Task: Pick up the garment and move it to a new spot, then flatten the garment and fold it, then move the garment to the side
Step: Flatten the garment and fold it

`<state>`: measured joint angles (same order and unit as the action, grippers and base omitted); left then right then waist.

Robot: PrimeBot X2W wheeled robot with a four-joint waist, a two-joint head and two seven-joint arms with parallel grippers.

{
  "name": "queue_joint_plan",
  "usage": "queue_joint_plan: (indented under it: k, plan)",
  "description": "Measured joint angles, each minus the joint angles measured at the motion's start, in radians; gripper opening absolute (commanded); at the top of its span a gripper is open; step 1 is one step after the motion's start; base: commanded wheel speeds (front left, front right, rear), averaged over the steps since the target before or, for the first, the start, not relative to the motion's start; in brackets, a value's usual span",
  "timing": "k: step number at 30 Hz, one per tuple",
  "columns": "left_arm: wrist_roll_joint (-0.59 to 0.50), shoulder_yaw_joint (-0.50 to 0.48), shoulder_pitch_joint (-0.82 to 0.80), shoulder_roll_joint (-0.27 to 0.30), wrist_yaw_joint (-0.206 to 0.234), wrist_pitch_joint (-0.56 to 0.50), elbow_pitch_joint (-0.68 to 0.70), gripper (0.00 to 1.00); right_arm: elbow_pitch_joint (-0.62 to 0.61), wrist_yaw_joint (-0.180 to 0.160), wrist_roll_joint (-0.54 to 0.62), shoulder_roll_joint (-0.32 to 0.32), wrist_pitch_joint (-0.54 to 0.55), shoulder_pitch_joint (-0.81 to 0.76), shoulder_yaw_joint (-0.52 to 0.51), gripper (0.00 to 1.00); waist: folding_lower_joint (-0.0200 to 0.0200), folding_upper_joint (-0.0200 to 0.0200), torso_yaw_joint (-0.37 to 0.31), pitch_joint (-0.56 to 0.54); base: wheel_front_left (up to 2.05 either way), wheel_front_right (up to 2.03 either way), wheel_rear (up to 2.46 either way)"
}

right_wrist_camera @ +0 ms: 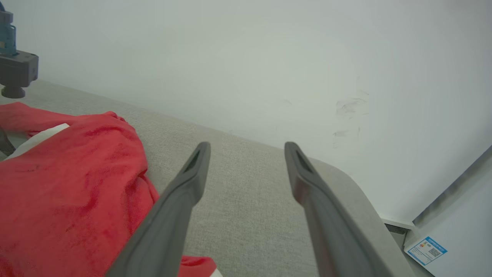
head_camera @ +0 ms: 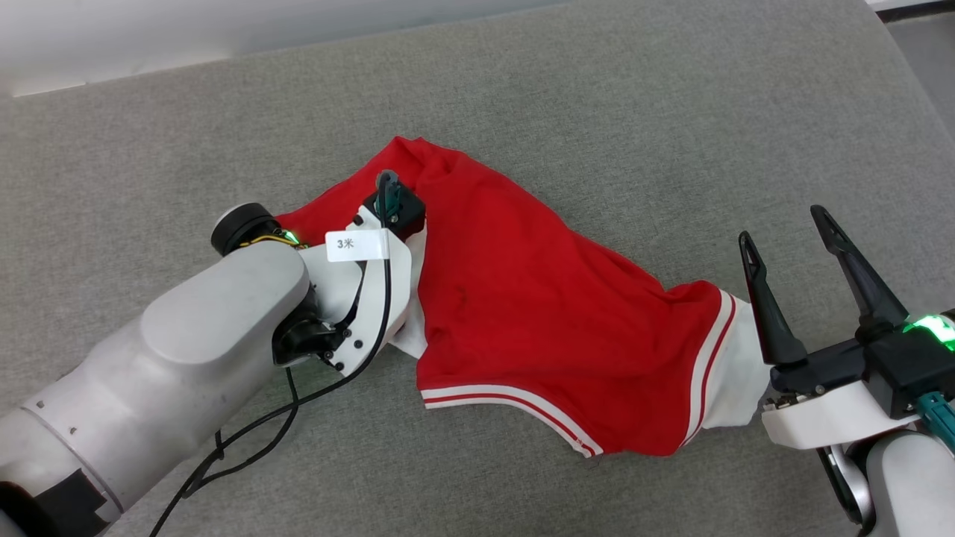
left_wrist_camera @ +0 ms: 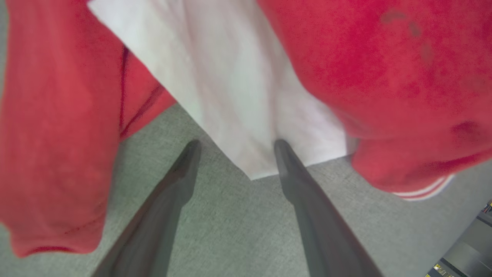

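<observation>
The garment (head_camera: 537, 313), plain red with white sleeves and red-white stripe trim, lies crumpled in the middle of the grey cushion (head_camera: 597, 104). My left arm's wrist (head_camera: 373, 253) hangs over its left part and hides the fingers below. In the left wrist view, my left gripper (left_wrist_camera: 237, 144) is open, its tips straddling the edge of a white sleeve (left_wrist_camera: 230, 84) just above the cushion. My right gripper (head_camera: 783, 231) stands open and empty, just right of the other white sleeve (head_camera: 739, 373). The right wrist view has the right gripper (right_wrist_camera: 248, 146) over bare cushion, with the garment (right_wrist_camera: 69, 173) to its left.
The grey cushion (right_wrist_camera: 246, 200) ends at a white wall (right_wrist_camera: 246, 57) behind and rounds off at the right edge (right_wrist_camera: 357, 192). A black cable (head_camera: 246, 440) trails from my left arm. A white panel with a sticker (right_wrist_camera: 426, 250) stands beyond the right edge.
</observation>
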<state>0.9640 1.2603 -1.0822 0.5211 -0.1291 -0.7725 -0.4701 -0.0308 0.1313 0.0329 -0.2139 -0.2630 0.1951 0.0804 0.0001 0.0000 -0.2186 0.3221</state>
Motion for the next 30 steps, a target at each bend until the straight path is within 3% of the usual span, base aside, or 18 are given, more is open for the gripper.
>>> queue_joint_plan:
  k: [1,2,3,14,22,30]
  plan:
    - [0.000,0.003,0.002,0.001,0.000,-0.005,0.005,1.00,0.000,0.000,0.002,0.000,0.000,0.001,0.000,1.00,0.0000,0.0000,-0.003,0.003,0.00,0.00,0.00]
    - [0.000,0.004,0.002,0.003,0.000,-0.005,0.008,0.84,0.001,0.000,0.002,0.000,0.000,0.001,-0.001,1.00,0.0000,0.0000,-0.005,0.005,0.00,0.00,0.00]
    - [0.000,0.005,0.003,0.005,0.000,-0.002,0.012,0.00,0.003,0.000,0.002,0.000,0.000,0.001,-0.002,1.00,0.0000,0.0000,-0.005,0.004,0.00,0.00,0.00]
    - [-0.034,0.021,0.019,0.039,0.000,0.208,0.134,0.00,0.033,0.000,0.003,-0.030,0.000,-0.056,-0.054,1.00,0.0000,0.0000,0.072,-0.095,0.00,0.00,0.00]
    - [0.001,0.017,0.052,0.159,0.000,0.350,0.162,0.00,0.051,0.000,-0.014,-0.040,0.000,-0.141,-0.101,1.00,-0.0001,0.0000,0.197,-0.196,0.00,0.00,0.00]
    - [0.038,0.017,0.149,0.278,0.016,0.369,0.150,0.00,0.057,0.000,-0.024,-0.042,0.000,-0.175,-0.107,1.00,-0.0002,0.0000,0.309,-0.252,0.00,0.00,0.00]
